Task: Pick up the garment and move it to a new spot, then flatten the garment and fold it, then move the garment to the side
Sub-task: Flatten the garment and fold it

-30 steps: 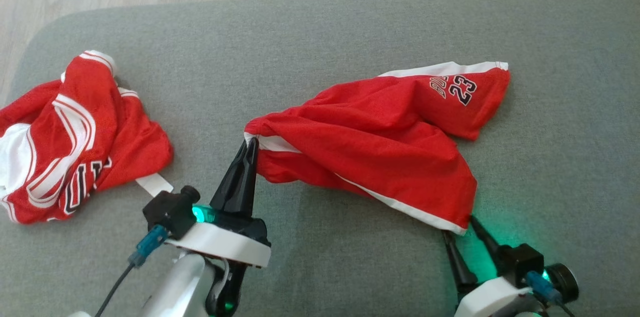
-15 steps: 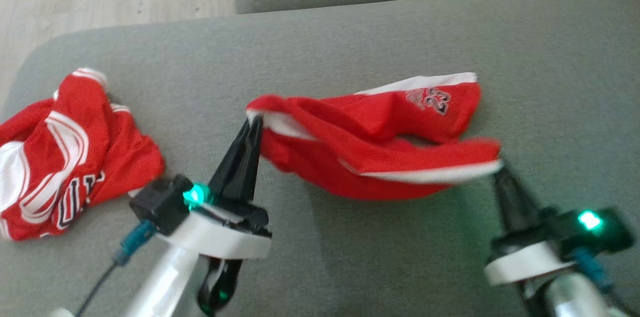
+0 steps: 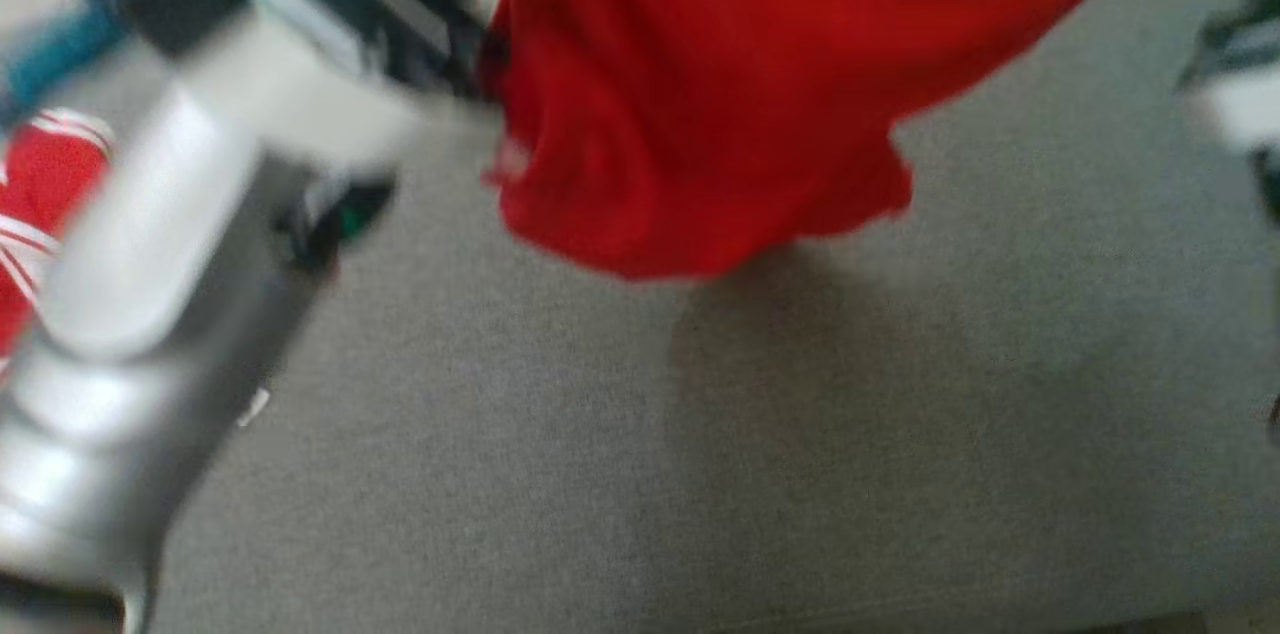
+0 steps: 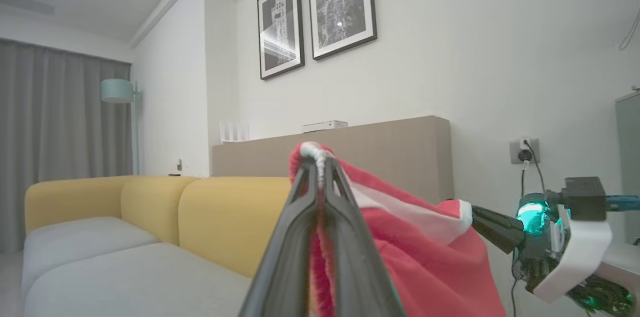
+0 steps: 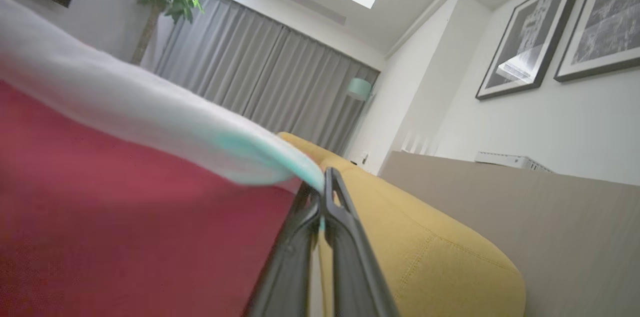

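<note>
The left gripper (image 4: pixel 320 172) is pinched tight on a white-trimmed edge of the red shorts (image 3: pixel 760 84), with cloth squeezed between its fingers. The right gripper (image 5: pixel 325 197) is clamped on the white hem at the other end. A second ago the shorts lay bunched on the grey cushion (image 3: pixel 700 474), gripped only at the left corner, with the right fingers parted at the hem. Now both ends are held and the cloth hangs between the arms, its lowest fold apparently clear of the cushion, a shadow beneath. The head view is blurred and has shifted, so the camera has moved too. The pick-up looks done; carrying, flattening and folding remain. A red-and-white jersey (image 3: pixel 40 184) lies at the cushion's left. Beyond stands a yellow sofa back (image 4: pixel 225 212).
</note>
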{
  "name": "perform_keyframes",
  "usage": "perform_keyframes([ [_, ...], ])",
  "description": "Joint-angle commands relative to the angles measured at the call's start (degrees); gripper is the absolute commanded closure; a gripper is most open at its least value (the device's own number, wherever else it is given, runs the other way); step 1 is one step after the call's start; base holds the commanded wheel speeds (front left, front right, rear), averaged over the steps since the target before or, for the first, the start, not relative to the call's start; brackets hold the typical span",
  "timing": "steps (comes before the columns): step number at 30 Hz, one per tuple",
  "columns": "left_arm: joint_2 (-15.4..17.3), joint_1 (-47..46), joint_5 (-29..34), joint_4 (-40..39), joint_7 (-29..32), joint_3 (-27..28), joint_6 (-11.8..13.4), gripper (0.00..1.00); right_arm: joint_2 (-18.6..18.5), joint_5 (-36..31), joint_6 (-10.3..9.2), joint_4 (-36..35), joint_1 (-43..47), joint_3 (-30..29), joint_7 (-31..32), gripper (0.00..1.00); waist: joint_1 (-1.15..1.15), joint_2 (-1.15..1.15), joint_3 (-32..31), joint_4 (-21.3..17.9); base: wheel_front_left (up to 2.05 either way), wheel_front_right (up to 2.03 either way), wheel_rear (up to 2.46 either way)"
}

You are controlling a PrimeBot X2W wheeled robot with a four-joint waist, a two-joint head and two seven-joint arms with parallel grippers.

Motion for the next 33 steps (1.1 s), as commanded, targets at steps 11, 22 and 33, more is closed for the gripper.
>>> perform_keyframes([
  [11,-2.4,-27.2,-3.9,12.9,-8.6,-3.3,0.1,1.00,-4.9,-2.4,-0.04,4.0,-23.5,-3.4,-0.1,1.00,-0.01,0.00,13.0,-1.3,0.00,0.00,0.00],
  [22,4.7,-5.7,1.8,4.2,-8.9,-12.6,0.1,1.00,-3.3,-4.0,-0.04,-5.5,-1.0,-7.3,-0.1,1.00,-0.01,0.00,14.5,-2.9,0.00,0.00,0.00],
  [33,1.3,24.8,3.5,3.7,-8.9,-19.0,0.2,1.00,3.4,-2.9,-0.04,-14.0,35.8,-18.2,0.4,1.00,-0.01,0.00,14.0,-2.6,0.00,0.00,0.00],
])
